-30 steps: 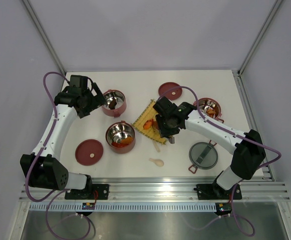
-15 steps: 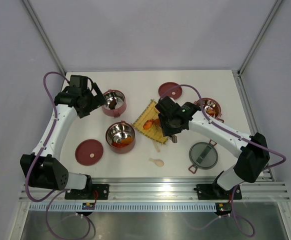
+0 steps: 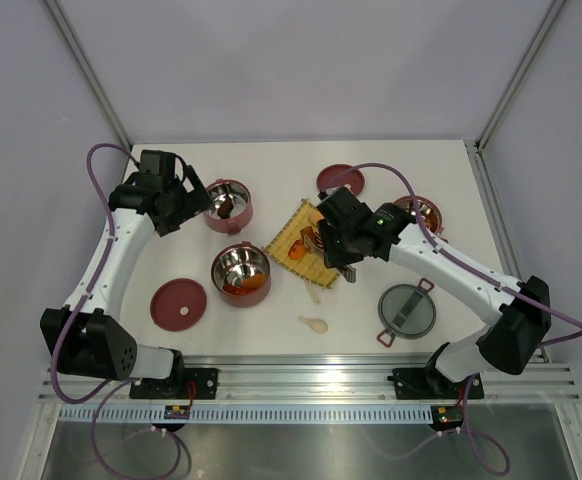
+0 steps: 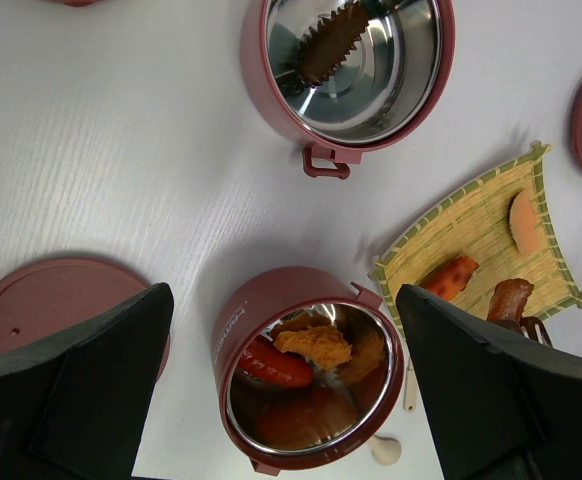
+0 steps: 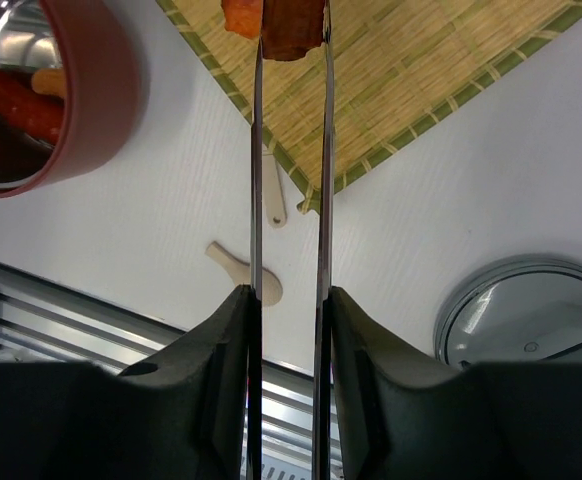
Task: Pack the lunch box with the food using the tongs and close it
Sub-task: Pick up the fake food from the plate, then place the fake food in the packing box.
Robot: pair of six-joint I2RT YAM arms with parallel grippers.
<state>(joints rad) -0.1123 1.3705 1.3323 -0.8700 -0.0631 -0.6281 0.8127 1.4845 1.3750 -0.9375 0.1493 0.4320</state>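
R gripper (image 5: 289, 296) is clenched on tongs (image 5: 256, 180), pressing both arms partway in. Tong tips pinch a brown-red sausage (image 5: 291, 28) over left part of mat (image 5: 421, 90). Can't tell if it's lifted or resting on the mat. L gripper (image 4: 283, 290) is fully released and empty, hovering over left side of table.

Mid tier (image 4: 233, 335) sits just left of mat w/ sausages + orange bits inside. Far tier (image 4: 271, 100) holds one brown piece. Right tier (image 3: 418, 215) is far-right w/ orange bits, looks like. Near-left lid (image 3: 179, 303), far lid (image 3: 340, 181) and top lid (image 5: 531, 320) (near-right) are all off. One more sausage + an orange bit are on mat. Spoon (image 5: 246, 280) lies near of mat.

Handling: sausage is prob light, hard and smooth, and being round it could roll out of the thin tips. Pinch across its middle w/ steady squeeze. Tongs look stiff but springy, slick metal; mid-length hold as now seems right.
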